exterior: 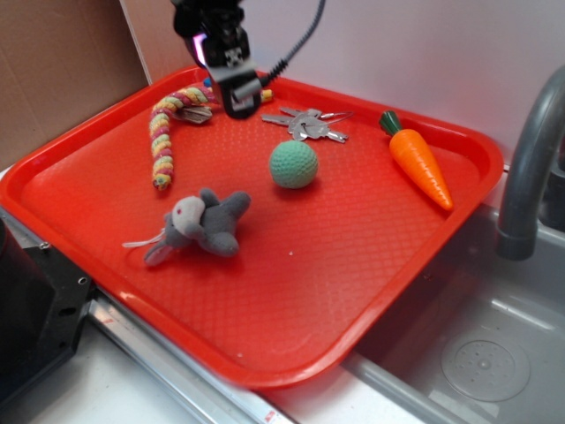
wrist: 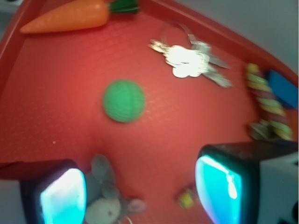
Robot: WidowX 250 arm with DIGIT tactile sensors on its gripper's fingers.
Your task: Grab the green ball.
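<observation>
The green ball [exterior: 293,164] [wrist: 123,101], a small mint-green knitted sphere, lies near the middle of the red tray [exterior: 335,291]. My gripper [exterior: 238,99] hangs over the tray's back left part, above and to the left of the ball, well apart from it. In the wrist view my gripper [wrist: 140,193] is open, its two pads glowing cyan, with nothing held between them. The ball shows ahead of the jaws, a little left of centre.
A grey plush mouse [exterior: 199,225] [wrist: 107,200] lies at the tray's front left. A striped knitted worm [exterior: 163,132] [wrist: 266,102] and a bunch of keys [exterior: 309,124] [wrist: 189,59] lie at the back. An orange toy carrot [exterior: 419,162] [wrist: 70,15] lies right. A sink and faucet [exterior: 530,168] stand to the right of the tray.
</observation>
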